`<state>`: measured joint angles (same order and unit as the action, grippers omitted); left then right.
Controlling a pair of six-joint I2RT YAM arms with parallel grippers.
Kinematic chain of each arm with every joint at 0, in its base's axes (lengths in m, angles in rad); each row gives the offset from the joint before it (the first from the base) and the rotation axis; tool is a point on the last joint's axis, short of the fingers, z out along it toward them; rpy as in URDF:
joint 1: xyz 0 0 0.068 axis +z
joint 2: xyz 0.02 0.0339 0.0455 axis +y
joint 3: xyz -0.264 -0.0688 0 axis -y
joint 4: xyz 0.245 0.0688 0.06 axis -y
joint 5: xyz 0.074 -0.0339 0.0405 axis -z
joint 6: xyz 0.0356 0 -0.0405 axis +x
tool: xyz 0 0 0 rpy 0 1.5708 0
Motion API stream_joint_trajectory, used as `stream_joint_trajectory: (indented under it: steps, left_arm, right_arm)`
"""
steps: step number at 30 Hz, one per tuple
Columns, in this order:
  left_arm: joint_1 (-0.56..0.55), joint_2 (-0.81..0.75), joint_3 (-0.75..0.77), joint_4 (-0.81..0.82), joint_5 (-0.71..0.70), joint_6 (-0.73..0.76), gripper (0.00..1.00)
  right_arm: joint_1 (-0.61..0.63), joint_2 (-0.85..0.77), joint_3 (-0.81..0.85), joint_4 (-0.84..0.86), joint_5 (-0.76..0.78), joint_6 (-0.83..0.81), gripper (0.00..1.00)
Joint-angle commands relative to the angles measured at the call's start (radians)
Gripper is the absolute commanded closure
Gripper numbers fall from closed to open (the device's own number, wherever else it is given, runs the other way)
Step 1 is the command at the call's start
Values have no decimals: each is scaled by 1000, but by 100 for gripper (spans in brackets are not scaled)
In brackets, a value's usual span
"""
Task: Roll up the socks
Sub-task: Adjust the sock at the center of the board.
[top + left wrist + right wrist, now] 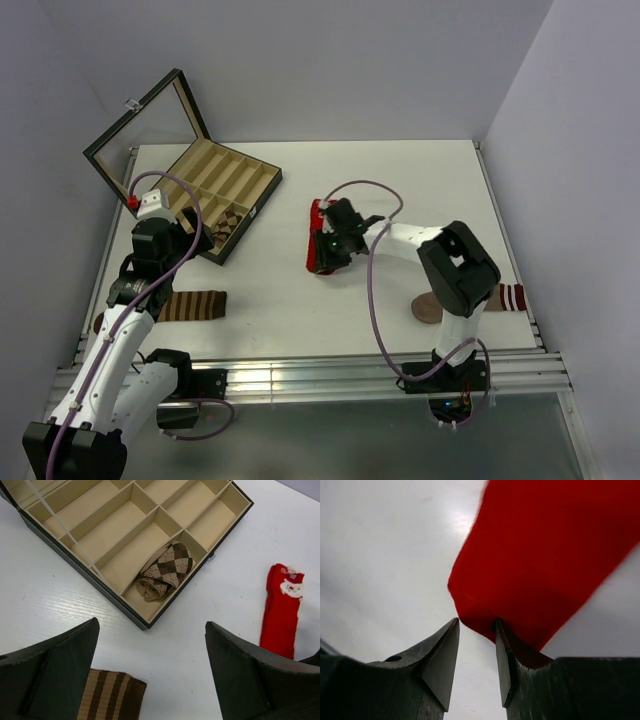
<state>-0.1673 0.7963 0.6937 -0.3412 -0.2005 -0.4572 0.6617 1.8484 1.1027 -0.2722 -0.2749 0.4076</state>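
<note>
With right hand (476, 622) half-spread, tips straddling one end of the red sock (280, 615), flat on the surface (400, 180) at 3 o'clock from the box (125, 530), and left hand (151, 625) spread wide, empty, could catch too little fabric and slip off, giving a loose, crooked roll.

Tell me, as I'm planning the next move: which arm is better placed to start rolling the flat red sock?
Right. The right gripper sits at the end of the bright red fabric sock, jaws apart at its edge. The left gripper hangs wide open by the black divided box instead.
</note>
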Motion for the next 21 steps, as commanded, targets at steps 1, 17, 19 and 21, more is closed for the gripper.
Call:
stream_joint_trajectory:
  steps: [1,17,19,21]
  left_arm:
    - [-3,-5,1,37,-11,8,8]
    - [-3,-5,1,25,-19,8,8]
    - [-3,-5,1,25,-22,6,8]
    - [-3,-6,1,25,-25,8,8]
  right_arm:
    - [-144,-41,-73,-82,150,-1,57]
    - [-339,30,385,-68,324,128,54]
    - [-353,81,475,-76,292,155,53]
    - [-369,158,531,-78,257,171,53]
